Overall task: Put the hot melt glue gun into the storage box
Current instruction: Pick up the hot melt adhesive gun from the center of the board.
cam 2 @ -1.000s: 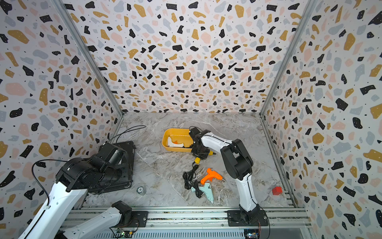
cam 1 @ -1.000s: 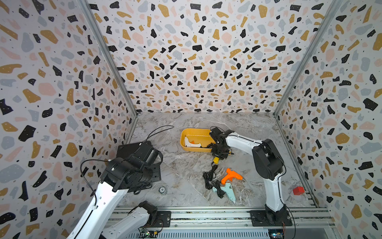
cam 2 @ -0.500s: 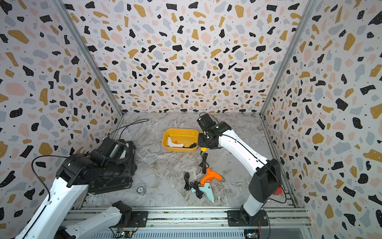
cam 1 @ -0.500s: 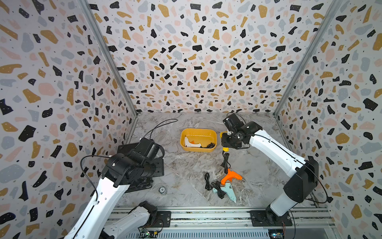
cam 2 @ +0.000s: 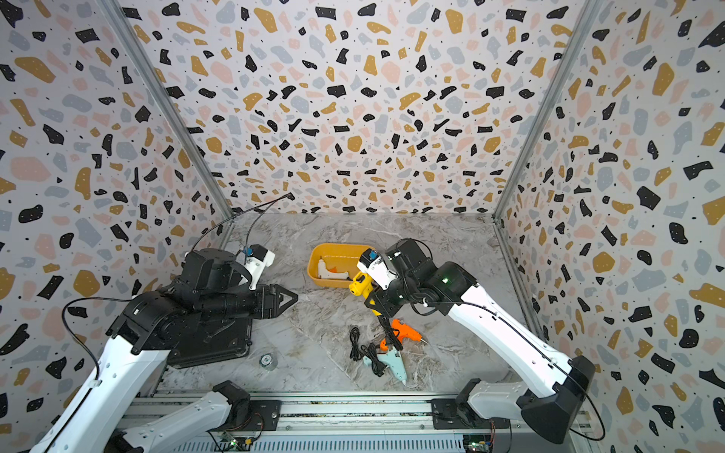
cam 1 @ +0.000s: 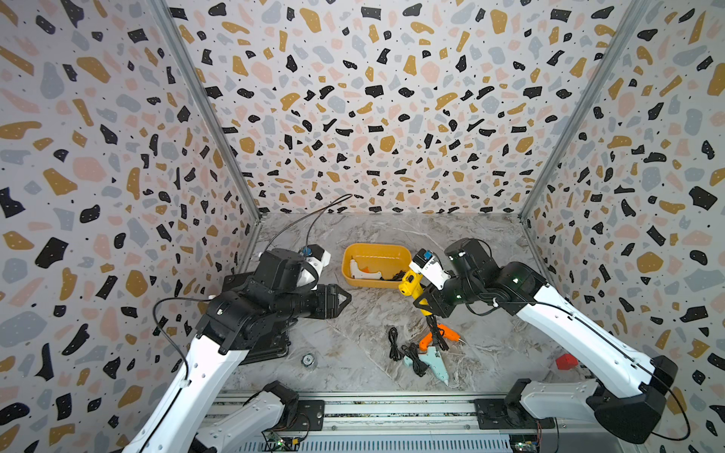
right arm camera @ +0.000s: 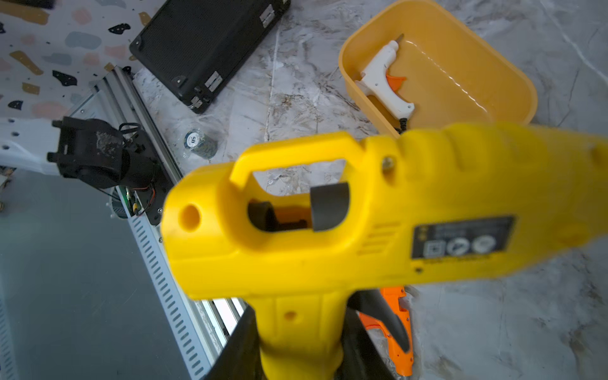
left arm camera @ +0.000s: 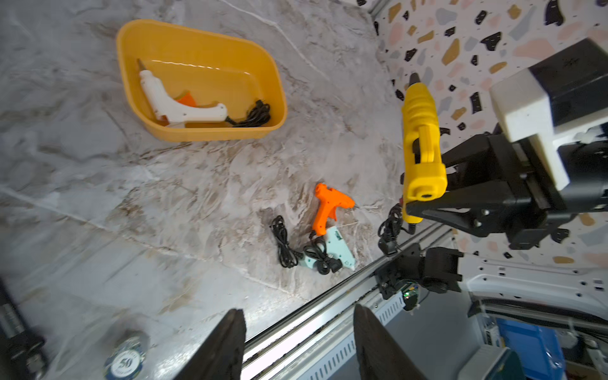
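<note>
Right wrist view: right pincer (right arm camera: 297,342) pinches yellow plastic hot melt glue gun (right arm camera: 329,230), aloft beside shallow yellow-orange plastic storage box (right arm camera: 460,82); left pincer (left arm camera: 299,345) spread, empty. Dangling black cord (left arm camera: 390,227) may snag orange glue gun (left arm camera: 324,207) below.

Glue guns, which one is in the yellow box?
The white glue gun, lying in the box. The yellow gun is in the right pincer; the orange gun and pale blue gun lie on the table.

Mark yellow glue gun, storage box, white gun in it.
yellow glue gun (right arm camera: 329,260): right wrist view, body beside trigger.
storage box (left arm camera: 214,133): left wrist view, outer side wall.
white glue gun (left arm camera: 163,100): left wrist view, mid body.
</note>
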Motion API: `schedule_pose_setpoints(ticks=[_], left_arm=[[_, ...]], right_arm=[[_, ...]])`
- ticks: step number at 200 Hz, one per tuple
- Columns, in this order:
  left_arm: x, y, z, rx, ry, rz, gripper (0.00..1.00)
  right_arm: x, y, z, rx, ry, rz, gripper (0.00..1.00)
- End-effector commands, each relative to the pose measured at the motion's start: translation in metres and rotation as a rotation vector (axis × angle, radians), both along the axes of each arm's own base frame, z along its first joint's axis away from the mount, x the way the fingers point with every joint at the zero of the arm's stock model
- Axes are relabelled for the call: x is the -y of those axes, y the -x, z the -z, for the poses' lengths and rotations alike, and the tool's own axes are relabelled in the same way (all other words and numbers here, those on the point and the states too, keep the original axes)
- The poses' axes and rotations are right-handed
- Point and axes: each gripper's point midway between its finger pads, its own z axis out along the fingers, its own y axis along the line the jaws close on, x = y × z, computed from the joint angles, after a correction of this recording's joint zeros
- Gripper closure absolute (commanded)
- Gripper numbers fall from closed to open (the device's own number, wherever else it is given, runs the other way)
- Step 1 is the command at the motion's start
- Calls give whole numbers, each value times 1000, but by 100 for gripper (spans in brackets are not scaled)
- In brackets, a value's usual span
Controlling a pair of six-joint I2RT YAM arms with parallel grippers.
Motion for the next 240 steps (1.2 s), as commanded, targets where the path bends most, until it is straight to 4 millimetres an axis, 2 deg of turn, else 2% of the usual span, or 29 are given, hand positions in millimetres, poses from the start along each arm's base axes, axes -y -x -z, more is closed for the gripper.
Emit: schedule_pose_setpoints(ticks=[1,33,67,113,190,237,240], left_arm=[[35,0,-26,13,226,110,43],[52,-1,-25,-46,357,133,42],[59,-1,-26,-85,424,146,40],[60,0,-15,-118,417,146,41],[61,-4,26,-211,351,123,43],[64,-3,32,-238,364,128,47],[64,-3,32,-242,366,129,48]], right_arm=[[-12,20,-15,76,-44,-155,100],[-23,40,-10,64,-29,-241,100],[-28,50,-2,48,1,-291,100],[-39,60,5,33,32,-360,100],[-59,69,4,70,49,-437,100],[-70,72,7,78,51,-460,100],[-74,81,7,78,49,-488,100]])
